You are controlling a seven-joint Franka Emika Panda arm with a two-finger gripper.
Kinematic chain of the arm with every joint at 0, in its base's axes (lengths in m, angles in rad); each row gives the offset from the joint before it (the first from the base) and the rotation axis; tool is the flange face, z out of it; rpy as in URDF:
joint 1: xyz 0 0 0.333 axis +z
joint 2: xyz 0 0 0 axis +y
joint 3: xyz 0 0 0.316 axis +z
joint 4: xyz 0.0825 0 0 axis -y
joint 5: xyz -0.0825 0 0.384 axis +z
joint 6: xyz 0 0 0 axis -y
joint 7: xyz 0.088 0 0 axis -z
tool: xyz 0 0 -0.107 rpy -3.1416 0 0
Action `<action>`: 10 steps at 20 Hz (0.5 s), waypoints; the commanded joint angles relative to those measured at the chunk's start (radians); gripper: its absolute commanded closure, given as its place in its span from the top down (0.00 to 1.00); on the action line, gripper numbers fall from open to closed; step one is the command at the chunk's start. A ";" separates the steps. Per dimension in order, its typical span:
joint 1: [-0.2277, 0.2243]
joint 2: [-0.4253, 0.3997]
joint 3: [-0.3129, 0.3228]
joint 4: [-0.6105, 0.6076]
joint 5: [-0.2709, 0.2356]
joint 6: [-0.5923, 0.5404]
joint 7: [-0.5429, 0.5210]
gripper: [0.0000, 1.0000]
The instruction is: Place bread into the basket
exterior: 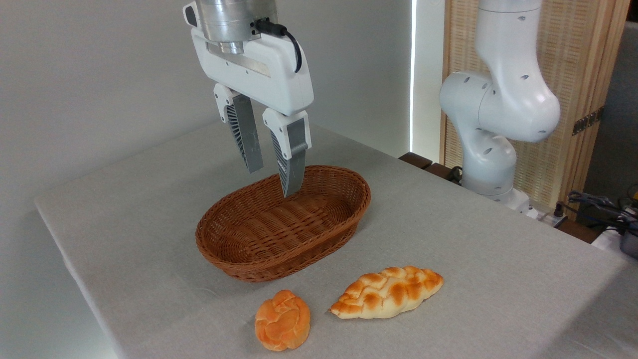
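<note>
**Operator:** Report the work surface and its surroundings.

**Manual:** You have a tabletop (473, 259) covered in a pale grey cloth with a fine weave, lying flat, with faint creases near the front edge. Its left corner points toward a plain light grey wall (89, 75). Behind the far right edge you see a bright vertical strip of light (413, 75), a slatted wooden screen (593, 65), and the white robot arm (503, 104) rising from its base off the table. Dark cables (598, 204) lie beyond the right edge.

**Operator:** Where is the bread?

**Manual:** The bread (386, 292) lies flat on the cloth near the front edge, its long axis running roughly left to right, one pointed end toward the bun. It sits outside the basket (284, 222), just in front of the basket's near wall and apart from it. The orange bun (282, 320) lies to the left of the bread, close to the front edge, not touching it.

**Operator:** State of the tool?

**Manual:** The gripper (273, 182) hangs above the basket's far rim, fingers pointing down, jaws standing apart with a clear gap between them. Nothing is held. The nearer fingertip overlaps the basket interior in the picture; you cannot tell from this view whether it is below rim height.
</note>
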State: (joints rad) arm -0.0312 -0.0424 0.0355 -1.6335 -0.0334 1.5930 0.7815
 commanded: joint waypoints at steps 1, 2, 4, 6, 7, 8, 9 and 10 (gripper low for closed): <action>-0.012 0.002 0.012 0.017 0.010 -0.016 -0.015 1.00; -0.012 0.002 0.012 0.017 0.010 -0.016 -0.015 1.00; -0.012 0.006 0.012 0.017 0.010 -0.016 -0.015 1.00; -0.012 0.006 0.012 0.017 0.012 -0.018 -0.013 1.00; -0.010 0.006 0.012 0.018 0.012 -0.016 -0.008 1.00; -0.010 0.006 0.012 0.017 0.012 -0.016 -0.002 1.00; -0.012 0.002 0.012 0.012 0.012 -0.018 0.002 1.00; -0.012 0.001 0.012 0.012 0.012 -0.019 0.007 1.00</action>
State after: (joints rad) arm -0.0312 -0.0423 0.0356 -1.6335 -0.0334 1.5930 0.7816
